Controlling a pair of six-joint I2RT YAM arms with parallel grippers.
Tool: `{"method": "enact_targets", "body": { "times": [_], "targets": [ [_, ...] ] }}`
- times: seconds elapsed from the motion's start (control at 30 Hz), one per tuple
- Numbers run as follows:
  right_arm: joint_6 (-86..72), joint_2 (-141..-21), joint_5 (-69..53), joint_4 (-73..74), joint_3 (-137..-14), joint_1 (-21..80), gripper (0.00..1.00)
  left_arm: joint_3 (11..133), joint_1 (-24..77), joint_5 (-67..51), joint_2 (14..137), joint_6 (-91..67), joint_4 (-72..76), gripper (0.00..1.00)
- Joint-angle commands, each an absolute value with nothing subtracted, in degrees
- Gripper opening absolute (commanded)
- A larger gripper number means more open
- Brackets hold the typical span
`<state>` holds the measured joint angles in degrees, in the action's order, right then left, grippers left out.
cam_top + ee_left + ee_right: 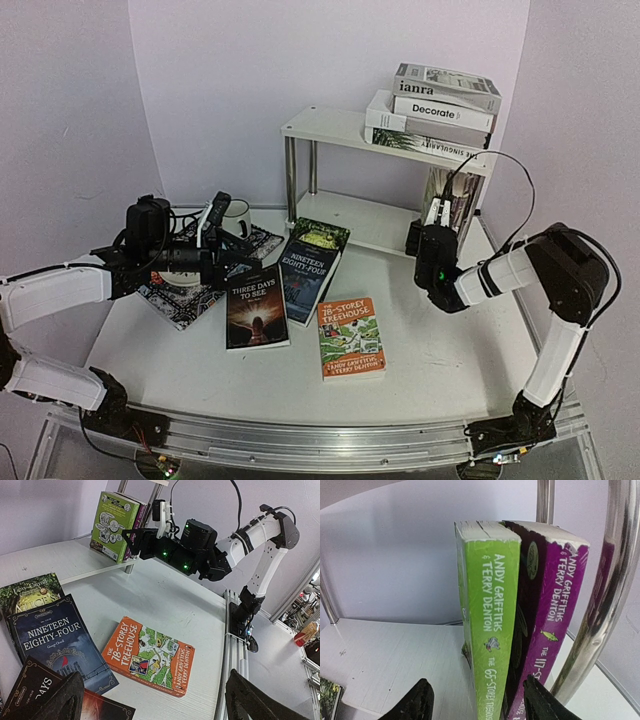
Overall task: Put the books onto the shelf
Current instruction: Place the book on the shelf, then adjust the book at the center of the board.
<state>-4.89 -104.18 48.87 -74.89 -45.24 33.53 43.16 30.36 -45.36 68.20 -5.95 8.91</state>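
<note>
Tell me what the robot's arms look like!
The left arm and right arm are white tubes with chunky black joints. The right one has tiny green lights and a thin black cable looping over it. Each ends in two black fingers.

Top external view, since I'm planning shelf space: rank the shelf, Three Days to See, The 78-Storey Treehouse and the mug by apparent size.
1. Shelf
2. Three Days to See and The 78-Storey Treehouse: look alike, unranked
3. Mug, partly hidden
</note>
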Motion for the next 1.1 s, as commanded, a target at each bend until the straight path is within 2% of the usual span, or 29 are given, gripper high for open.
{"method": "enact_targets", "body": {
  "times": [0.0, 0.23, 0.47, 0.53, 0.6, 0.77, 0.87, 1.07],
  "targets": [
    [-5.28, -98.93, 52.58, -92.03, -42.71, 35.43, 0.63, 44.56, 30.91, -45.95, 66.88, -5.97, 8.70, 1.00],
    [-6.72, -93.02, 51.83, -92.01, -35.80, 38.24, 0.65, 43.99, 31.29, -45.60, 65.90, -6.73, 8.77, 1.00],
    [-8.46, -85.36, 50.40, -86.24, -27.29, 45.64, 0.71, 42.38, 31.29, -40.72, 64.14, -8.26, 8.72, 1.00],
    [-11.25, -82.61, 48.82, -80.60, -26.02, 47.38, 0.73, 42.31, 31.29, -36.63, 64.07, -10.31, 8.68, 1.00],
    [-15.54, -79.64, 46.20, -71.61, -25.79, 48.56, 0.76, 43.25, 31.29, -27.49, 63.93, -13.80, 6.79, 1.00],
    [-29.48, -74.81, 39.90, -46.37, -28.00, 49.23, 0.91, 49.34, 31.14, -13.30, 65.64, -16.43, -4.98, 1.00],
    [-34.91, -72.79, 33.78, -37.84, -28.56, 49.75, 0.98, 52.32, 30.85, -11.50, 68.13, -18.22, -9.96, 1.00],
    [-41.96, -73.89, 30.91, -17.95, -34.29, 53.55, 0.98, 51.08, 30.75, -13.93, 70.07, -24.83, -9.39, 1.00]
  ]
}}
